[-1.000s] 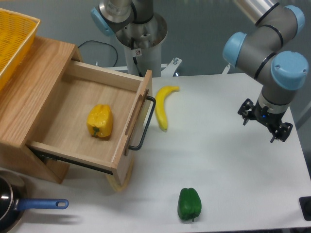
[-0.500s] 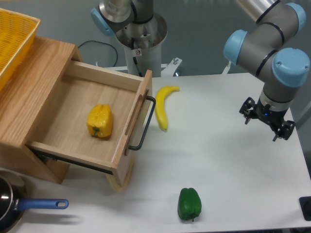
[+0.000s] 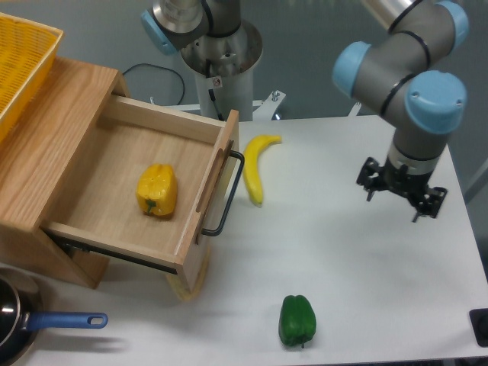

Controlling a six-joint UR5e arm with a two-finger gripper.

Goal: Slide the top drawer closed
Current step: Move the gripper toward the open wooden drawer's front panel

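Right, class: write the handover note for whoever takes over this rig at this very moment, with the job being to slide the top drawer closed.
Hand: empty, over the right side of the table, far from the drawer; its fingers are open.
Top drawer: pulled fully out, a yellow pepper inside, black handle facing the banana.
Done: nothing on the drawer yet.
Left: bring the hand to the drawer front, push it in.

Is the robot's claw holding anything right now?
No, nothing. The gripper hangs over bare table, away from the banana, the green pepper and the drawer's handle.
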